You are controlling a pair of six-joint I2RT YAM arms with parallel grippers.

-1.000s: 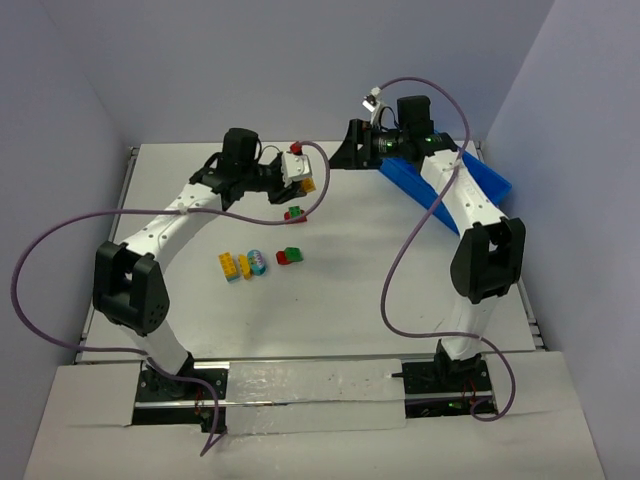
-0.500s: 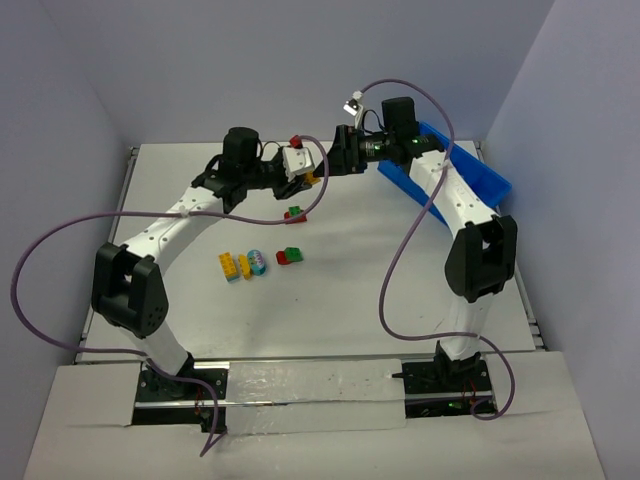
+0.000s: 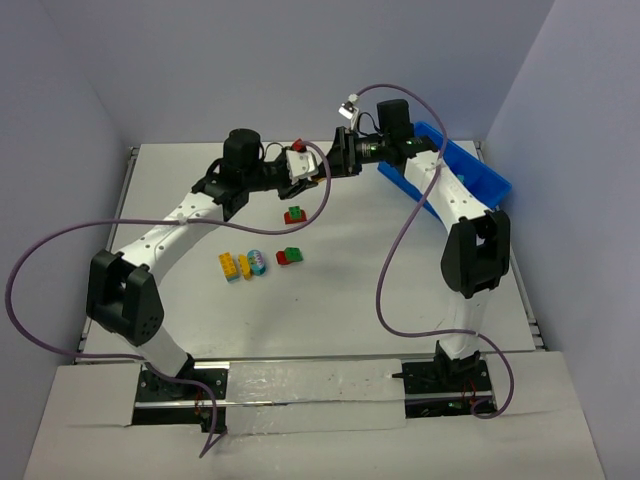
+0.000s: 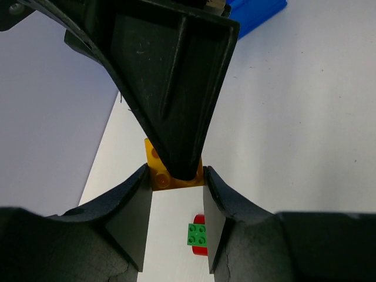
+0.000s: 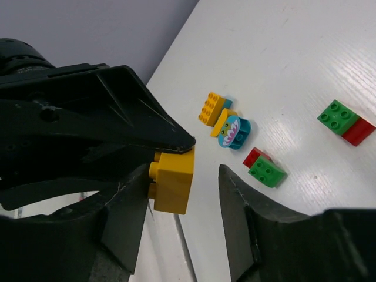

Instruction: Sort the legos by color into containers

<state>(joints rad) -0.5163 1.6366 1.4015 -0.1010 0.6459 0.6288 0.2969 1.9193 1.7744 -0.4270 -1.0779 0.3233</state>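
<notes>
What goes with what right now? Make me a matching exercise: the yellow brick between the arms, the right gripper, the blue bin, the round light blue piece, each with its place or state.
1. yellow brick between the arms
2. right gripper
3. blue bin
4. round light blue piece

A. at the table's far right corner
B. lying on the table among loose bricks
C. clamped in the left gripper, above the table
D. open, fingers either side of the brick

Pairs: 1-C, 2-D, 3-A, 4-B.
</notes>
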